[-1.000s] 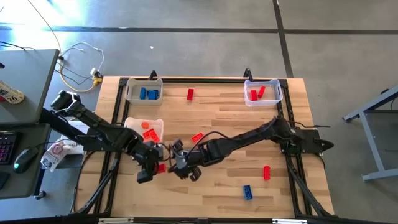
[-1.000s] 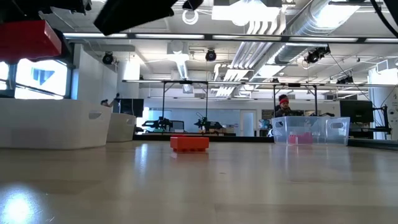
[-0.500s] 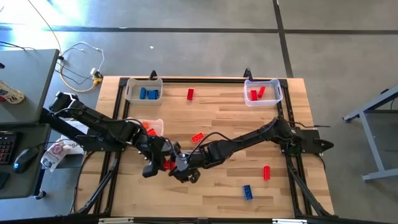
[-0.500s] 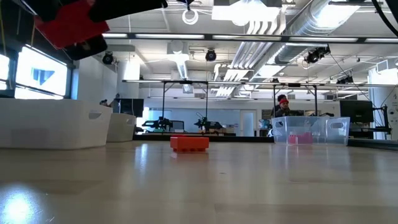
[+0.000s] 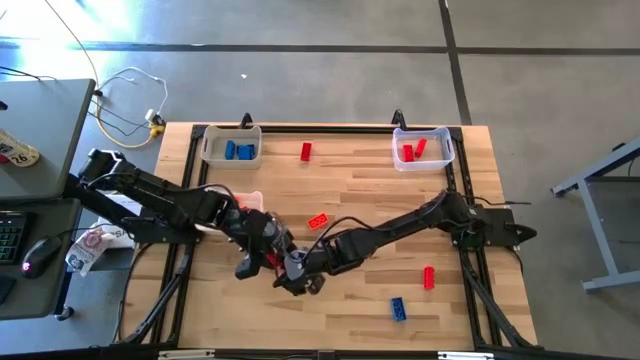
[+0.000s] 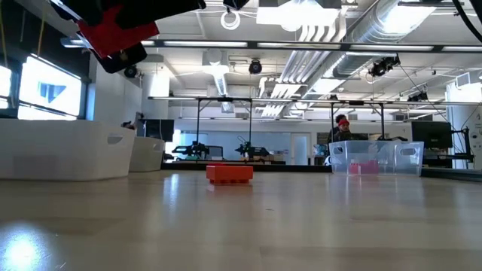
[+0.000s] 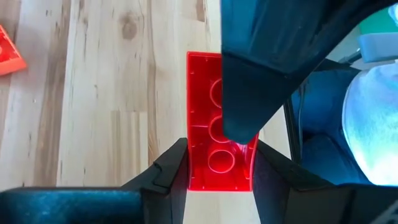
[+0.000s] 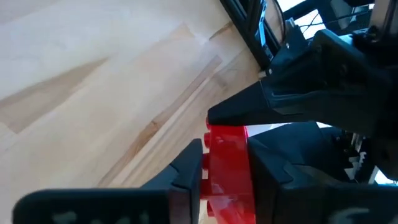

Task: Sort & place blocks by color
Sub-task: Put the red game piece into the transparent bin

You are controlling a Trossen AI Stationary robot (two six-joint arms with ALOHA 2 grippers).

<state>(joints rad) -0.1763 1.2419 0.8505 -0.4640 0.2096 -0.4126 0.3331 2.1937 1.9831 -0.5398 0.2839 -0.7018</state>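
Your two grippers meet above the tabletop's (image 5: pixel 360 190) front-left part, both sets of jaws closed on one red block (image 5: pixel 271 262). The left gripper (image 5: pixel 262 262) clamps one end, the right gripper (image 5: pixel 283 270) the other. More blocks lie loose on the tabletop; others sit in three bins.

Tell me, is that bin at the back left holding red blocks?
No, in the high view the back-left bin holds only blue blocks; the red blocks are in the back-right bin.
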